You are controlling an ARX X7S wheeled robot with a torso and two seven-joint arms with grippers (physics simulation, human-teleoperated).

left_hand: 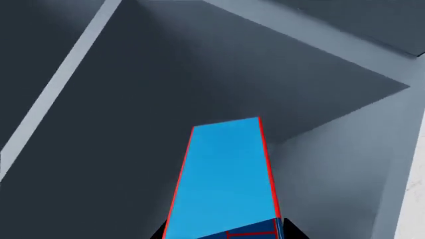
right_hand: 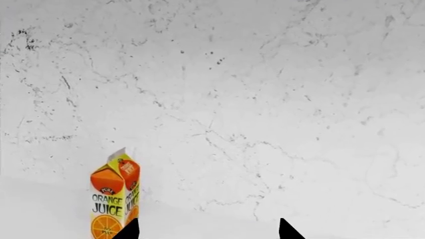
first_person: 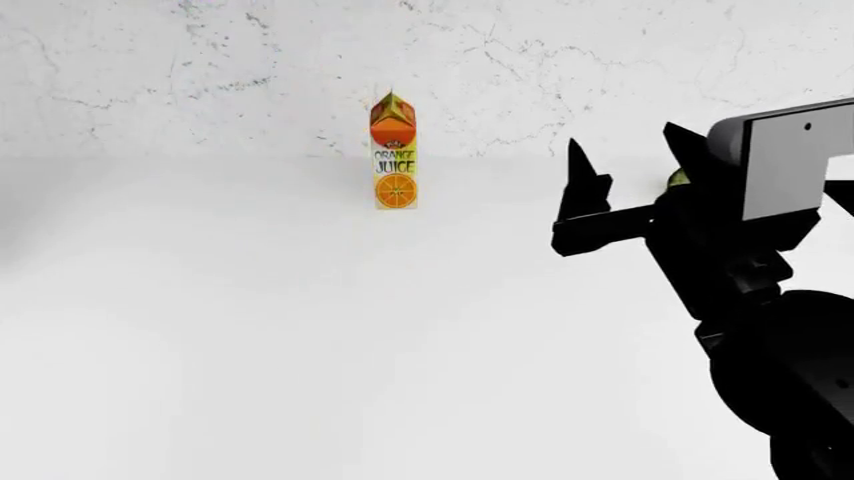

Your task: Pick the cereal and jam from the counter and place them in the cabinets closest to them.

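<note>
Left gripper [left_hand: 222,234] grasps the blue rectangular red-edged cereal box [left_hand: 222,179] inside a grey cabinet [left_hand: 133,124], apparently ready for release, while the right gripper [first_person: 627,165] hangs open.

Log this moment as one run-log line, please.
left gripper: shut on cereal, inside grey cabinet | right gripper: open, empty, above counter | orange juice carton: upright by wall | jam: not visible

cereal [left_hand: 222,179]: blue box, red edges | inside grey cabinet | gripper-held
</note>
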